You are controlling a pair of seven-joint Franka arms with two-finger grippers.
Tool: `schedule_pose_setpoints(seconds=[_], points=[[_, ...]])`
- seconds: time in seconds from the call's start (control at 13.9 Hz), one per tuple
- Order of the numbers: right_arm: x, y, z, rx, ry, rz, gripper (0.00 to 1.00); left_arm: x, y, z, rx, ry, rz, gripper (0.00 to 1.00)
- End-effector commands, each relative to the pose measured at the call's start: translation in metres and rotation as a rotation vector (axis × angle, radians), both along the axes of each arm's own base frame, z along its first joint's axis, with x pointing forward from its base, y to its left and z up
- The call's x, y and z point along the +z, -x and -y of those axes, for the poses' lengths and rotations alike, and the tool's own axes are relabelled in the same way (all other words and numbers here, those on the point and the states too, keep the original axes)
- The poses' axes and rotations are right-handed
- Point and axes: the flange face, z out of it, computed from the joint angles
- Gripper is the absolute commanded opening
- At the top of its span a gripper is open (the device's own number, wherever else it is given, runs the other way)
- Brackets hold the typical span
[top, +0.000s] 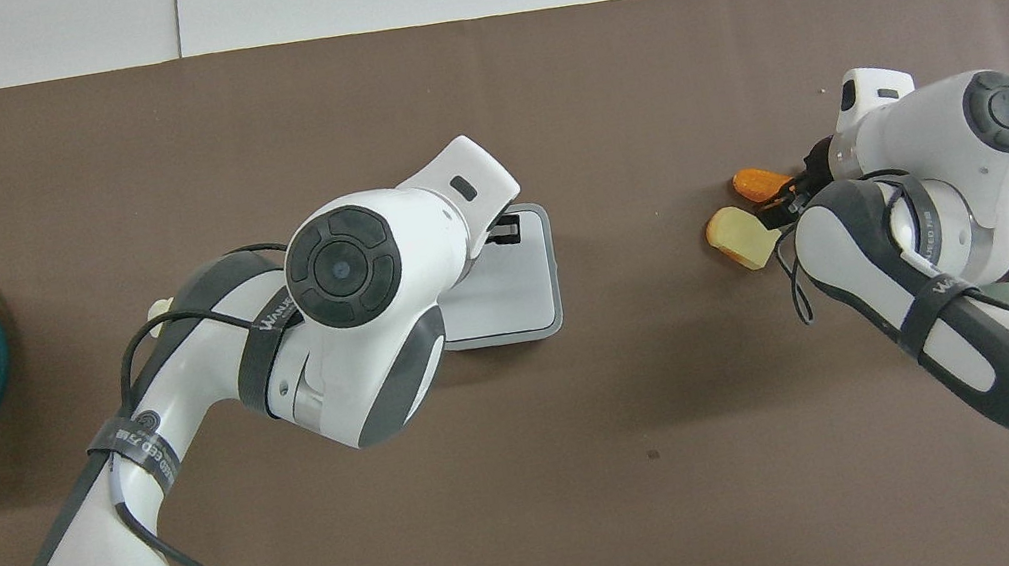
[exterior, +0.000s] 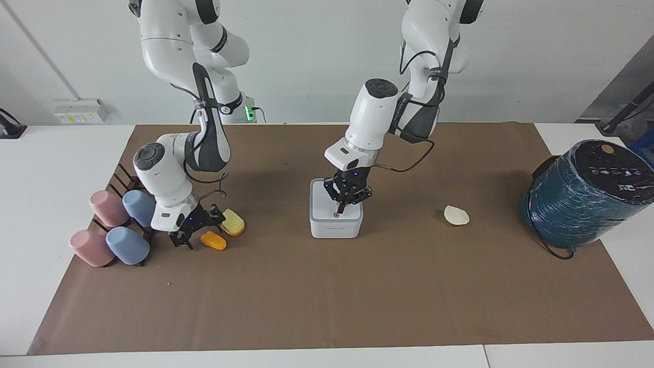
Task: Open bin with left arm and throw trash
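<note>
From the facing view, the left gripper [exterior: 340,211], fingertips pressed together and holding nothing, touches the closed lid of the bin [exterior: 336,225] at the orange dot, while the right gripper [exterior: 196,230], spread wide and empty, hangs beside the orange lump [exterior: 213,240] and yellow wedge [exterior: 233,223], close to the cups [exterior: 118,225]. The cream oval [exterior: 456,215] lies on open mat toward the left arm's end. From overhead, the left arm hides much of the bin [top: 527,295], and brown mat [top: 595,471] surrounds it, with objects toward the sides.

Illumination is bright, even and diffuse in both views, apparently from overhead. Shadows on the brown mat [exterior: 327,296] are soft-edged and faint: one lies beneath each arm in the facing view, and a broad dim patch spreads at centre right of the overhead view. Mild sheen shows on the white arm casings, without blown-out glare. Focus is adequate across both frames; no motion blur or edge distortion is evident.
</note>
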Motion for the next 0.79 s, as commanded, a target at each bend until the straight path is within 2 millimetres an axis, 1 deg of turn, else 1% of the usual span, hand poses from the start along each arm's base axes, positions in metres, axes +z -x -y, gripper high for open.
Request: schedule_pose_setpoints(seconds=[0.0, 0.14, 0.22, 0.29, 0.36, 0.5, 0.58, 0.65, 0.72], points=[[0.002, -0.005, -0.014, 0.036, -0.017, 0.022, 0.90, -0.011, 0.009, 0.005, -0.006, -0.020, -0.027, 0.00], [0.004, -0.008, -0.014, 0.035, -0.014, 0.046, 0.88, -0.001, 0.011, 0.003, -0.008, -0.053, -0.071, 0.00], [0.003, -0.009, -0.017, 0.037, -0.014, 0.051, 0.88, 0.015, 0.016, -0.002, -0.006, -0.060, -0.081, 0.00], [0.000, -0.009, -0.017, 0.040, -0.013, 0.047, 0.84, 0.028, 0.022, -0.006, -0.006, -0.070, -0.095, 0.00], [-0.001, -0.009, -0.016, 0.041, -0.013, 0.044, 0.67, 0.047, 0.029, -0.013, -0.004, -0.082, -0.109, 0.00], [-0.001, -0.009, -0.018, 0.039, -0.014, 0.045, 0.11, 0.067, 0.041, -0.028, 0.003, -0.123, -0.160, 0.00], [0.004, -0.012, -0.021, 0.040, -0.015, 0.054, 0.00, 0.074, 0.047, -0.035, 0.008, -0.142, -0.185, 0.00], [0.007, -0.014, -0.022, 0.033, -0.018, 0.054, 0.00, 0.081, 0.051, -0.044, 0.031, -0.156, -0.210, 0.00], [0.016, -0.018, -0.023, 0.016, -0.023, 0.062, 0.00, 0.085, 0.051, -0.058, 0.057, -0.171, -0.235, 0.00]])
